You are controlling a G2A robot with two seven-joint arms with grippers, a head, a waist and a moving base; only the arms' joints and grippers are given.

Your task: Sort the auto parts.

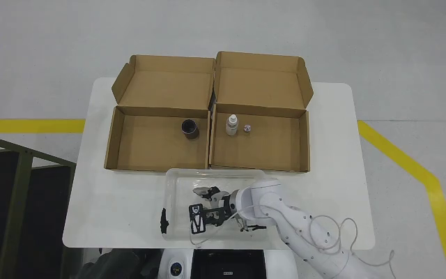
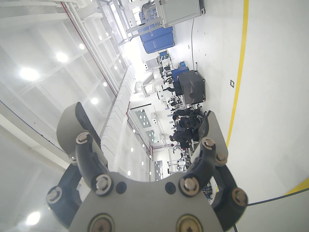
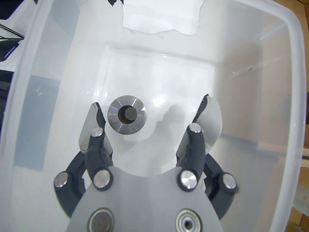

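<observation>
Spread hand (image 3: 151,104) flanking slotted steel ring (image 3: 127,114)

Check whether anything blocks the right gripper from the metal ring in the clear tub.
Nothing visible does. The open right gripper hangs inside the translucent plastic tub, and the round silver metal ring lies on the tub floor between its fingers, close beside one.

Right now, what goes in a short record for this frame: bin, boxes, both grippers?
clear bin: nearest the robot, holds metal ring
right gripper: open, inside the bin, ring between its fingers, ungripped
left gripper: open, empty, facing the room
left box: dark cylinder
right box: white bottle, small part beside it
</observation>
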